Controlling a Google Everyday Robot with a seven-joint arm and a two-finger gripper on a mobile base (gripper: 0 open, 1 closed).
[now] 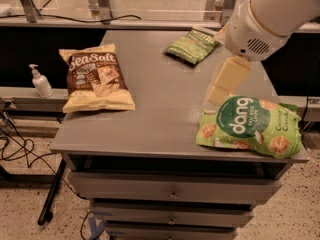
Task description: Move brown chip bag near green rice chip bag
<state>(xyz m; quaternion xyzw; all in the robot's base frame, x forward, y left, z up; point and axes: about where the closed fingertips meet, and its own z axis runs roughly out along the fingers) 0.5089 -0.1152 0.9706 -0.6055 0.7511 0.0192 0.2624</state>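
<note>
- I see the pincer hanging from the white arm, which reaches in from the upper right
- The pincer sits above the right half of the grey tabletop, just beside the upper left edge of the green rice chip bag
- I cannot tell whether the pincer is released or clenched
- The brown chip bag lies flat on the left side of the tabletop with its lettering up and its left side reaching past the edge, well apart from the pincer
- The green rice chip bag lies flat at the front right corner, well apart from the brown chip bag, with bare tabletop between them
- A smaller green bag lies at the back, right of centre
- A white pump bottle stands on a ledge to the left
- Drawers sit under the tabletop, and dark cables trail across the floor at the left
</note>
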